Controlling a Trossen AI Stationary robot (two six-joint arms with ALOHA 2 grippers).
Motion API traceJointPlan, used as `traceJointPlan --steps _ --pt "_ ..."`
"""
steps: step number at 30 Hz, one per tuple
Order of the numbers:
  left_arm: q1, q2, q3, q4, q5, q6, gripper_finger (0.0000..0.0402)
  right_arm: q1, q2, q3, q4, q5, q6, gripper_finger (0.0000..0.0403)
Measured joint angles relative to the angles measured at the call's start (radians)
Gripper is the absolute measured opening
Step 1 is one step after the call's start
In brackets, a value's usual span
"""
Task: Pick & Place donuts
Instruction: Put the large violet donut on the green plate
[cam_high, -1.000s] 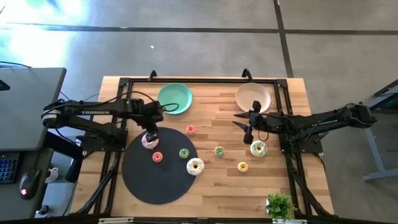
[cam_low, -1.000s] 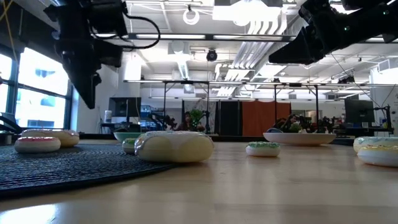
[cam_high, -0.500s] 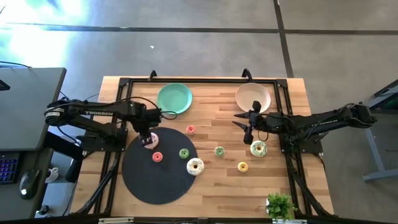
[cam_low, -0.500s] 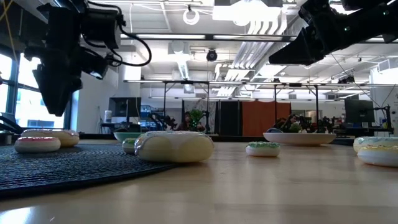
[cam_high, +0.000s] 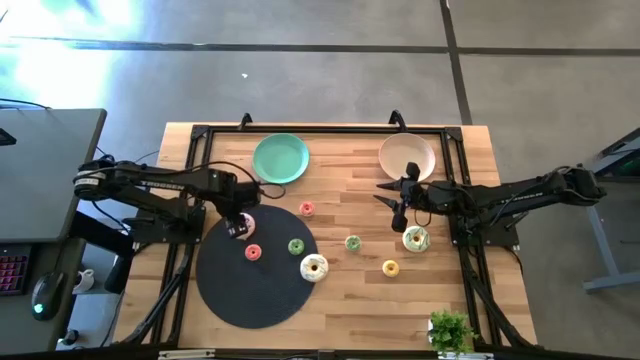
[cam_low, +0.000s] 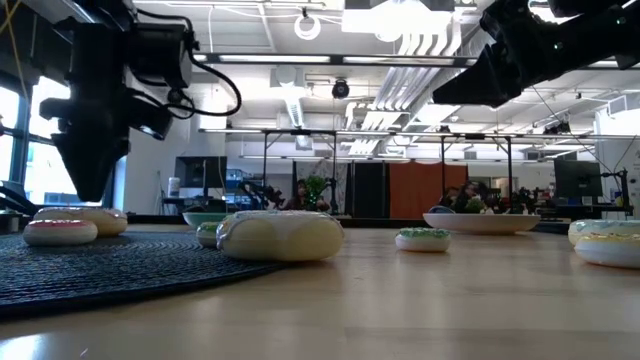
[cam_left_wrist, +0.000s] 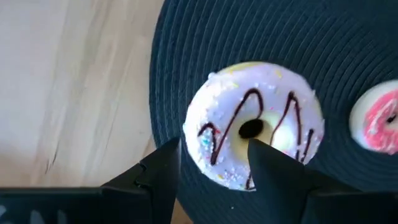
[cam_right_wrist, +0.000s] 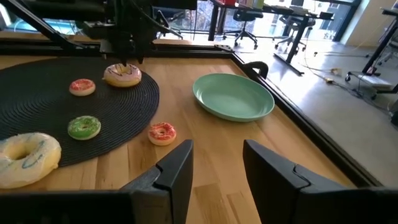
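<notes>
Donuts lie scattered on the counter, and the left hand (cam_left_wrist: 211, 171) is over one of them: a pink frosted donut (cam_left_wrist: 254, 130) with dark stripes and sprinkles, which rests near the edge of the black round mat (cam_left_wrist: 348, 56). The fingers are open. In the left wrist view one finger (cam_left_wrist: 163, 171) stands outside the ring and the other (cam_left_wrist: 273, 165) is near its centre hole, so the hand seems to aim at one wall of the ring. I cannot tell if the fingers already touch it.

I judge this donut to be a light toy, probably a little soft or smooth on the frosting, so it could slip or tip when squeezed. A good hold is across one side of the ring, one finger in the hole and one outside, with gentle pressure.

Just beside it on the mat lies a small red donut (cam_high: 252, 252), then a green one (cam_high: 296, 245) and a larger white one (cam_high: 314, 267) at the mat's rim. Off the mat there are another small red donut (cam_high: 306, 208), a green one (cam_high: 352, 242), a yellow one (cam_high: 390, 267) and a larger sprinkled one (cam_high: 416, 239).

The right hand (cam_high: 398, 205) waits above the counter near the beige plate (cam_high: 407, 155), fingers open and holding nothing. The green plate (cam_high: 280, 157) has nothing on it.
</notes>
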Motion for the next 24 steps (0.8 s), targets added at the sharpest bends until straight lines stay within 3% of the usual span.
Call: traceJointPlan --steps 6,24 --pt "0.000 0.033 0.000 0.082 0.020 0.005 0.0183 0.000 0.000 0.000 -0.004 0.000 0.033 0.0138" --pt "0.000 0.064 -0.006 0.076 0.023 0.019 0.0169 0.001 0.000 0.000 -0.006 0.000 0.033 0.0138"
